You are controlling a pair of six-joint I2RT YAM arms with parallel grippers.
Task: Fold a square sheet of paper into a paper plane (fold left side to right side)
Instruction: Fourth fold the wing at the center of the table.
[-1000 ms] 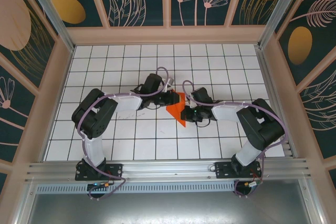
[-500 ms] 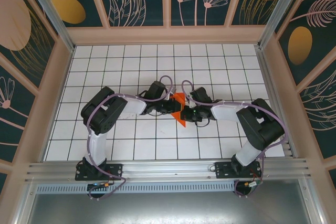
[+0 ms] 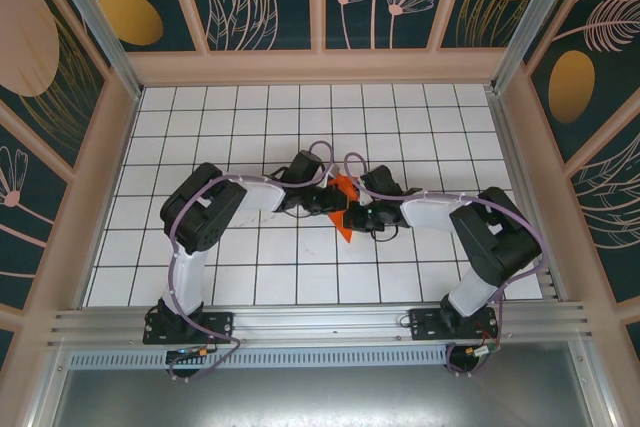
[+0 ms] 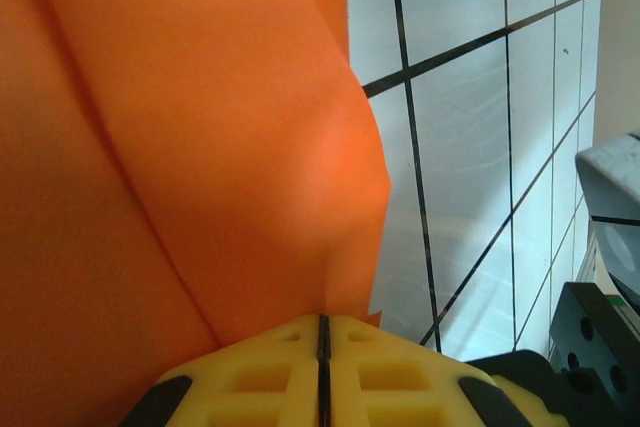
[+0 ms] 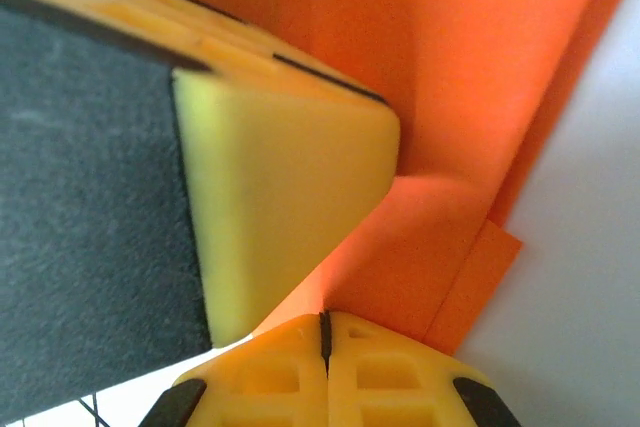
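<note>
left wrist: left end effector (image 4: 322, 332) clenched on creased orange paper (image 4: 200, 147); right end effector (image 5: 325, 329) pinching the same paper's edge.

Top external camera looks down from 6 o'clock; both wrist cameras sit close against the shared creased bright orange paper sheet (image 4: 180, 147).

Left claw (image 4: 322, 332) pinching creased orange paper (image 4: 190, 147), white gridded table (image 4: 470, 137) beyond

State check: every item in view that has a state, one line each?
paper: creased, folded in layers, pinched at one edge.
left gripper: shut on the paper.
right gripper: shut, tips touching the paper.
</note>
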